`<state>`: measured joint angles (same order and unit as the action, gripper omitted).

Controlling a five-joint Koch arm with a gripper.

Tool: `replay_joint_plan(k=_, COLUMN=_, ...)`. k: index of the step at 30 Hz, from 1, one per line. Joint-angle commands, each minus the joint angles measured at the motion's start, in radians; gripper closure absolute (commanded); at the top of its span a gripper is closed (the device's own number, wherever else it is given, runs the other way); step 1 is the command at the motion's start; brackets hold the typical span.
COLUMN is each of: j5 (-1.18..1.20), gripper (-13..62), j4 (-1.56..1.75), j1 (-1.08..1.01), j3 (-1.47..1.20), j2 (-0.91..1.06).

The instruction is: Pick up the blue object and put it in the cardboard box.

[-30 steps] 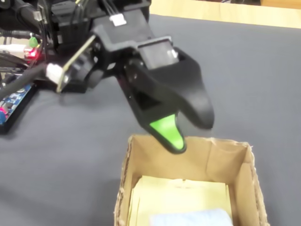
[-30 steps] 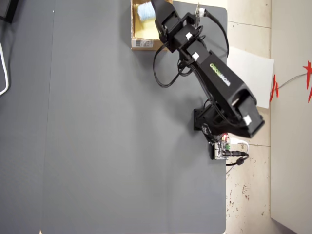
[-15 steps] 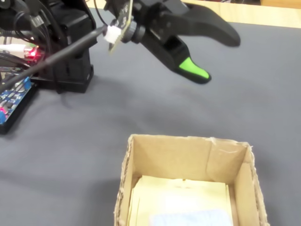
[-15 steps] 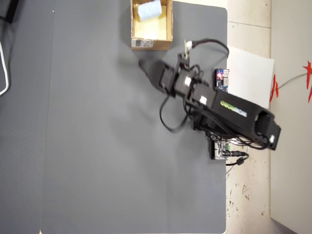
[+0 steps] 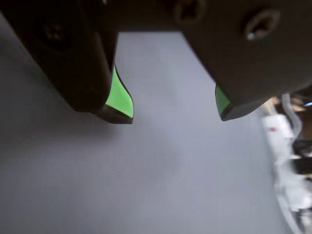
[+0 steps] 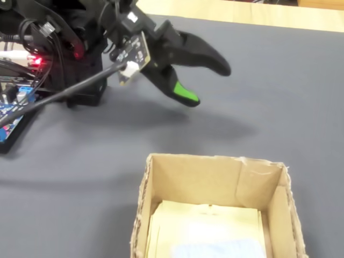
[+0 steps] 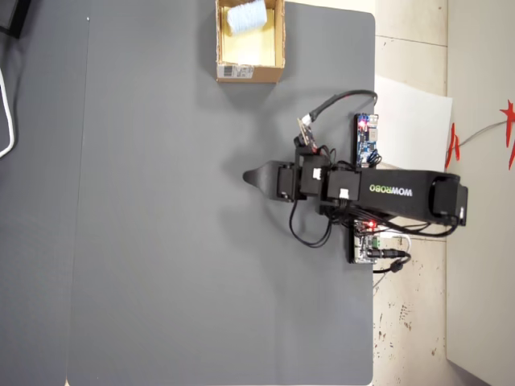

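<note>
The blue object [image 7: 245, 16] lies inside the cardboard box [image 7: 249, 73] at the top of the overhead view, pale against the yellowish floor. In the fixed view a strip of the blue object [image 6: 209, 250] shows at the bottom of the box [image 6: 193, 180]. My gripper [image 7: 256, 177] hangs over the grey mat, well apart from the box. Its black jaws with green pads stand apart, open, with nothing between them, in the wrist view [image 5: 175, 114] and the fixed view [image 6: 207, 83].
A grey mat [image 7: 161, 241] covers the table. Circuit boards [image 7: 368, 138] and cables [image 6: 32, 59] sit around the arm's base. A white paper sheet [image 7: 414, 121] lies off the mat at the right. A white power strip [image 5: 285, 156] shows at the wrist view's right edge.
</note>
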<state>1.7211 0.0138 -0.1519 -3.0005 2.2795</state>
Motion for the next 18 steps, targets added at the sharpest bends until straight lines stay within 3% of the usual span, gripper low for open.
replay_joint_plan(k=1, j5=0.032, gripper=15.8, j4=0.078, j1=0.002, j3=0.018, j2=0.089)
replay_joint_plan(k=7, j5=0.035, gripper=15.7, j4=0.115, j1=0.006, j3=-0.117, j2=0.089)
replay_joint_plan(k=18, j5=0.031, gripper=15.6, j4=0.009, j1=0.025, j3=-0.118, j2=0.091)
